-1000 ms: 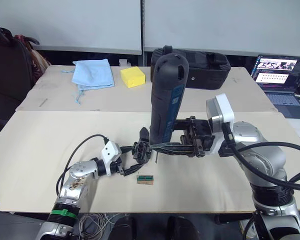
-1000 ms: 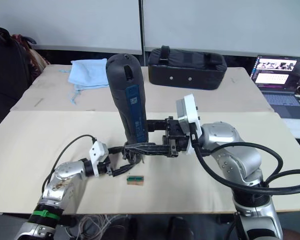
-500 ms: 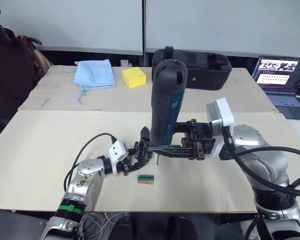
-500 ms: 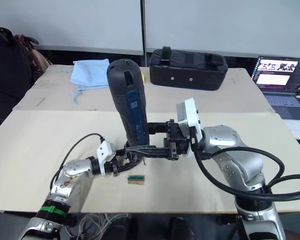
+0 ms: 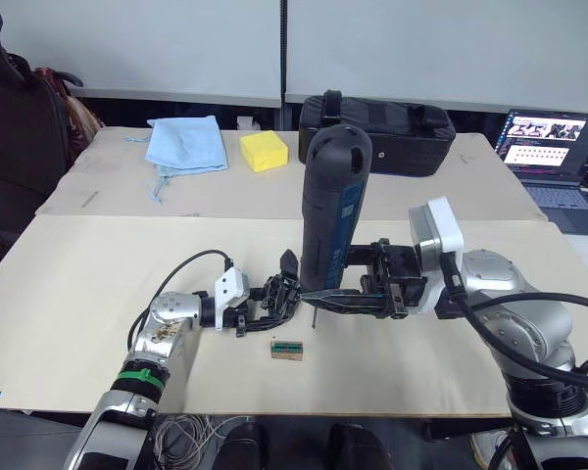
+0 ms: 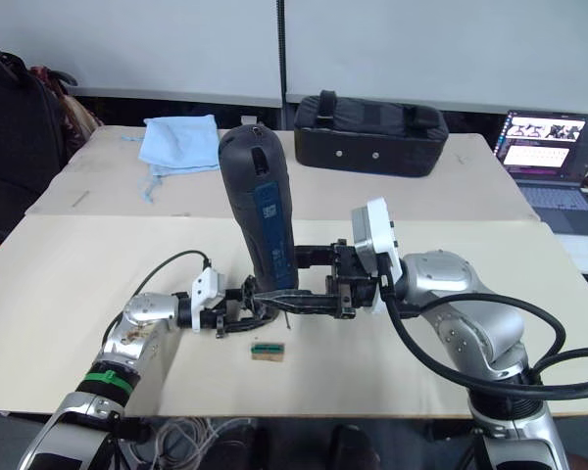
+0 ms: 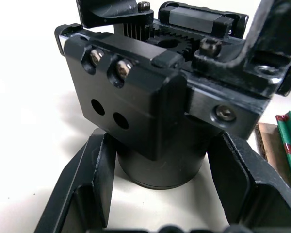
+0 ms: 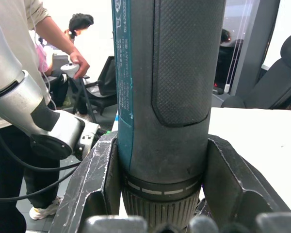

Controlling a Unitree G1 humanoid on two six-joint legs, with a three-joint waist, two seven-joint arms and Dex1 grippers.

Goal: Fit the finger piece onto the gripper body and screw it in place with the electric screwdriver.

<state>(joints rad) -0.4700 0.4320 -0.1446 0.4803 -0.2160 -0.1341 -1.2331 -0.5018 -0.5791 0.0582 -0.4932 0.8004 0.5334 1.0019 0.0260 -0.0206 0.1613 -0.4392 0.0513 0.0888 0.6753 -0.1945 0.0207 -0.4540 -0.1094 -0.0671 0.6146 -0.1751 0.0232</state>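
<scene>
On the near table, my left gripper (image 5: 267,304) is shut on the gripper body (image 5: 277,294), a small black part. Its fingers (image 7: 89,179) clamp the round drum end (image 7: 160,167). The bracket block with two screws (image 7: 121,92) and a gear sit above the drum. A small black wedge (image 5: 287,262), apparently the finger piece, stands up from the body. My right gripper (image 5: 323,291) is shut on the electric screwdriver (image 5: 331,211), which it holds upright. Its thin bit (image 5: 313,315) points down just right of the body.
A small green-topped block (image 5: 285,349) lies in front of the body. On the far table are a blue cloth (image 5: 184,144), a yellow sponge (image 5: 264,151) and a black bag (image 5: 392,127). A laptop (image 5: 549,142) is at the far right. A person (image 8: 43,29) stands to my left.
My left forearm has swung forward and lies flatter, and the gripper has now closed on the body. The screwdriver has shifted slightly right and down.
</scene>
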